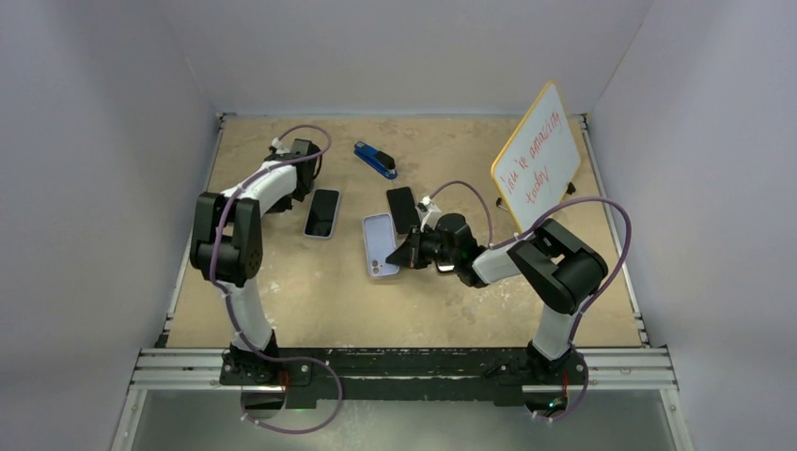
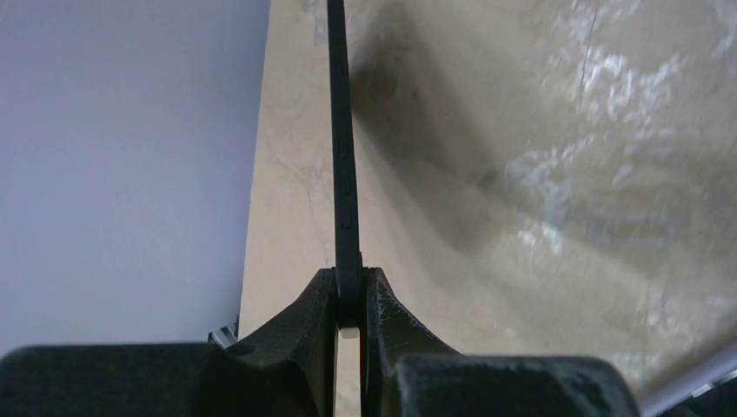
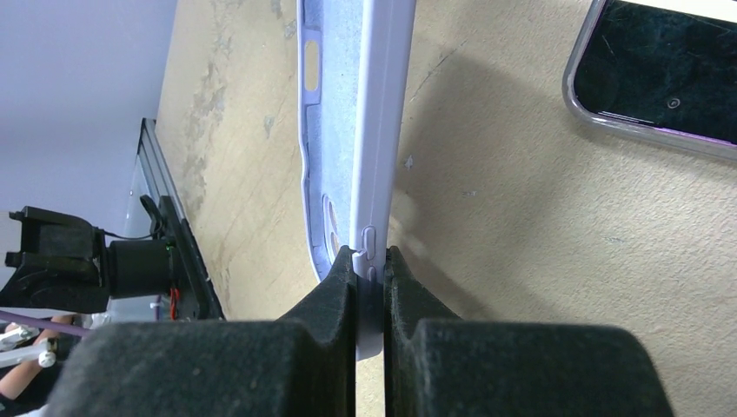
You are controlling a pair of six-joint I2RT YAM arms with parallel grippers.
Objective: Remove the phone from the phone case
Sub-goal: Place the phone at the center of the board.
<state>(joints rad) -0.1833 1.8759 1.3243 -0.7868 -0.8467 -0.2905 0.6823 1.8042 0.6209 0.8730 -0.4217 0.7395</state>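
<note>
Empty case [image 3: 348, 104] clamped in right hand [image 3: 372, 261]; dark slab, probably phone [image 2: 341, 130], clamped in left hand [image 2: 349, 282].
Lower both flat onto bench [image 3: 521, 261] before releasing.

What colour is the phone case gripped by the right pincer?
Pale lilac; the phone case shows best in the right wrist view.

Tan tabletop [image 1: 310, 310], scuffed pale in patches. Whiteboard [image 1: 538, 155] at 2 o'clock, propped tilted, 2 lines of red handwriting, illegible. Blue tool [image 1: 375, 159] at 12 o'clock, lying flat. Aluminium rail [image 1: 404, 362] along the 6 o'clock edge. Grey walls [image 1: 94, 141] on 3 sides.
</note>
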